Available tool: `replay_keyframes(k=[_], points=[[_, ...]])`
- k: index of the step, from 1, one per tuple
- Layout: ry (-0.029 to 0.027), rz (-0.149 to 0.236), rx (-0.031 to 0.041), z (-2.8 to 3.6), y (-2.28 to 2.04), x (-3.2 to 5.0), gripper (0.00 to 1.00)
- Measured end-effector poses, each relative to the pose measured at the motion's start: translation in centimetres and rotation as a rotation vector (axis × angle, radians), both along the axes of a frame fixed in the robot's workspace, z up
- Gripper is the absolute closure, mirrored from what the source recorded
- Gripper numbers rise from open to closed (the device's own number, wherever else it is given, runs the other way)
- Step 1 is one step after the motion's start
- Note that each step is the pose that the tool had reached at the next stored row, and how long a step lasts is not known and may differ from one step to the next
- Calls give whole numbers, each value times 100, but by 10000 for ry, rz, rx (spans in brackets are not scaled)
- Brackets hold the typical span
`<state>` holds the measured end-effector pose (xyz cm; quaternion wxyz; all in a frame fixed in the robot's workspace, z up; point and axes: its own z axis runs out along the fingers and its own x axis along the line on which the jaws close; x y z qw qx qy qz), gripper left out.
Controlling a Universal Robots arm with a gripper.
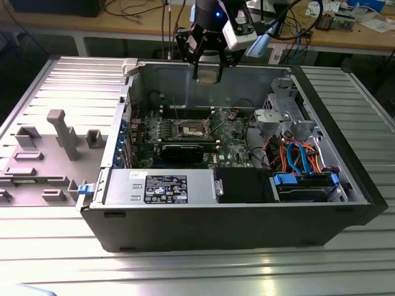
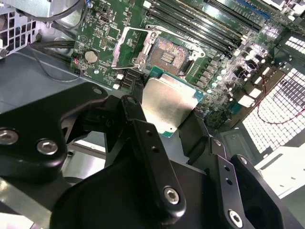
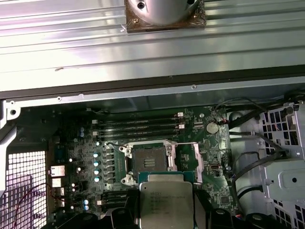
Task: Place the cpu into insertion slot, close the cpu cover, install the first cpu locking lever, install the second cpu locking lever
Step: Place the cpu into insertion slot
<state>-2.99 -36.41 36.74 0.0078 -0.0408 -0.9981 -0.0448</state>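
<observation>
My gripper (image 1: 208, 75) hangs above the board in the open computer case, shut on the cpu (image 1: 208, 69). In both wrist views the black fingers (image 2: 138, 112) clamp the silver-grey square chip (image 2: 167, 102) by two opposite edges, metal top showing (image 3: 165, 202). The insertion slot (image 3: 149, 160) lies bare on the green board below and ahead of the chip, its dark centre exposed (image 2: 169, 55) (image 1: 191, 128). Beside the slot, the cpu cover (image 3: 188, 160), a thin silvery frame, is swung open (image 2: 128, 45). The chip is well above the board and apart from the slot.
Long memory slots (image 3: 138, 126) run beside the socket, and a black card (image 1: 185, 151) lies on its other side. A power supply (image 1: 166, 185) and a drive cage with blue and orange cables (image 1: 302, 160) fill the case front. A grey fixture panel (image 1: 55, 135) lies at the exterior view's left.
</observation>
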Motion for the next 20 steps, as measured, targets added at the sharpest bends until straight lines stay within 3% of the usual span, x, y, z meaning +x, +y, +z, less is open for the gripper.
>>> replay_keyframes(k=[6,14,20], points=[[0,-137,0,-1,0,1,45],[-1,-1373,-14,-19,0,0,45],[-1,-2050,-32,-35,0,0,45]])
